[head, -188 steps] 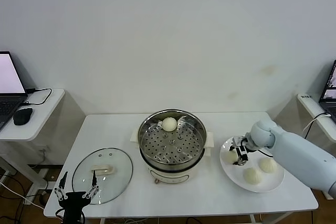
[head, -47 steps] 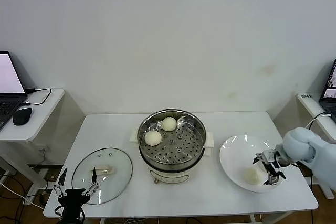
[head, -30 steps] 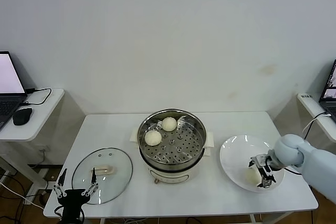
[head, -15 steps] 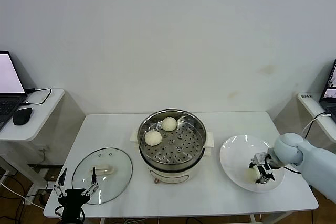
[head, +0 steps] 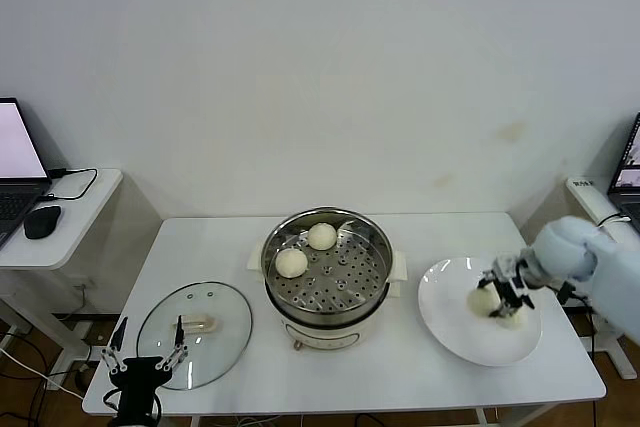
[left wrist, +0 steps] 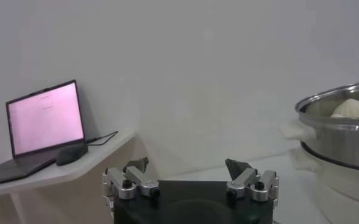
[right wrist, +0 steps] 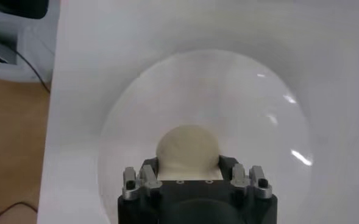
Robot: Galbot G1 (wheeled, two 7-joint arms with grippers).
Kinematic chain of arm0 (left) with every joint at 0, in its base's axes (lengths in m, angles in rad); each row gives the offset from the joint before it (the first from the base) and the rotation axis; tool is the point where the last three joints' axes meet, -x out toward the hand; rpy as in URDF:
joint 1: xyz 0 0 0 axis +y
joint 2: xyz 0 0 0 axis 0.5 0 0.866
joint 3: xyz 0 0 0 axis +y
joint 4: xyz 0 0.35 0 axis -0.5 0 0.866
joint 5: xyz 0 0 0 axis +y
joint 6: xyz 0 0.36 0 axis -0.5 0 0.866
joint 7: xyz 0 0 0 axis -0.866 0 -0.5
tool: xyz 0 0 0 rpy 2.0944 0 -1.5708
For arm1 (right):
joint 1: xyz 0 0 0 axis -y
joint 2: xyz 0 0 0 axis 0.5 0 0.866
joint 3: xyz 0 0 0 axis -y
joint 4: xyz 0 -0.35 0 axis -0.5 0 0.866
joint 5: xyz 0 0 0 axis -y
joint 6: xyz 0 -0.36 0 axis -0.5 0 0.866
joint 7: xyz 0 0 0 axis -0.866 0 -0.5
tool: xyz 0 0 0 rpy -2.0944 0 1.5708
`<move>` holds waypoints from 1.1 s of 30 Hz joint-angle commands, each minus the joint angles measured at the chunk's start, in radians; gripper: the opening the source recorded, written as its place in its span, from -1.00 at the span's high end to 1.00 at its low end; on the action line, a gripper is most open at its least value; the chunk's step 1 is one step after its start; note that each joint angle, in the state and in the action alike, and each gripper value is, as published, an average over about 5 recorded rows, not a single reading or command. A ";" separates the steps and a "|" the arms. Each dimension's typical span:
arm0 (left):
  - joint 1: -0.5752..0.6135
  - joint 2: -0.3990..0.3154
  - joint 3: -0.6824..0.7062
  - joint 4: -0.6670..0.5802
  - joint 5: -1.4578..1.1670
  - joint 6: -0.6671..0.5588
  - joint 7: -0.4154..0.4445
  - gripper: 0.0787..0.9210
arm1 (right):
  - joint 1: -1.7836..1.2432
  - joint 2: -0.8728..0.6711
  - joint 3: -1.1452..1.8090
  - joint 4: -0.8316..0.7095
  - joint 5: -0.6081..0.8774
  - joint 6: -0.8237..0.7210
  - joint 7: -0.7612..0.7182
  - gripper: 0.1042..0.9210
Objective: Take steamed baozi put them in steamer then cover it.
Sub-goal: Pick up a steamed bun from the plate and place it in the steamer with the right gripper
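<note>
Change: bun count on the white plate point(head: 455, 337) had dropped from three to what looked like two, while the steamer point(head: 327, 265) had gained a second bun. In the last half second the right end effector point(head: 500, 299) had risen from the near part of the plate and carried a steamed baozi point(head: 484, 299) up with it.
Meaning for the task: this looked like the third of four transfers under way, judging from two buns already in the basket. The cover was not yet on.
Right end effector: closed around the baozi, fingers pressed to its two sides. In the right wrist view the bun point(right wrist: 187, 152) sat snug between the fingers, with the bare plate point(right wrist: 258, 115) below it.
Baozi relative to end effector: held between the fingers, lifted off the plate and above it.
Other bun on plate: a pale shape point(head: 512, 318) showed just beside the held bun, partly hidden, probably the last one.
Buns in steamer: one at the far rim point(head: 321, 236), one toward the robot's left point(head: 291, 263).
Steamer relative to end effector: well apart, across the tabletop point(head: 230, 247) toward the robot's left.
Cover: glass lid point(head: 195, 334) lay flat on the tabletop, left of the steamer, handle up.
Left end effector: parked at the near tabletop edge point(head: 140, 372) just beside the lid, fingers spread wide point(left wrist: 191, 182), holding nothing.
</note>
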 commanded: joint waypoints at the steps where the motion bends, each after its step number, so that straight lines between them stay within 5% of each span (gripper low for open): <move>1: -0.003 0.000 0.005 -0.002 0.000 -0.001 0.000 -0.77 | 0.511 0.073 -0.223 -0.009 0.178 -0.014 -0.008 -0.26; 15: -0.007 -0.007 -0.009 -0.002 -0.001 -0.004 -0.001 -0.77 | 0.632 0.411 -0.418 0.036 0.304 0.076 0.055 -0.28; 33: -0.002 -0.032 -0.025 -0.007 -0.004 -0.011 -0.002 -0.77 | 0.521 0.653 -0.619 -0.015 0.056 0.350 0.081 -0.28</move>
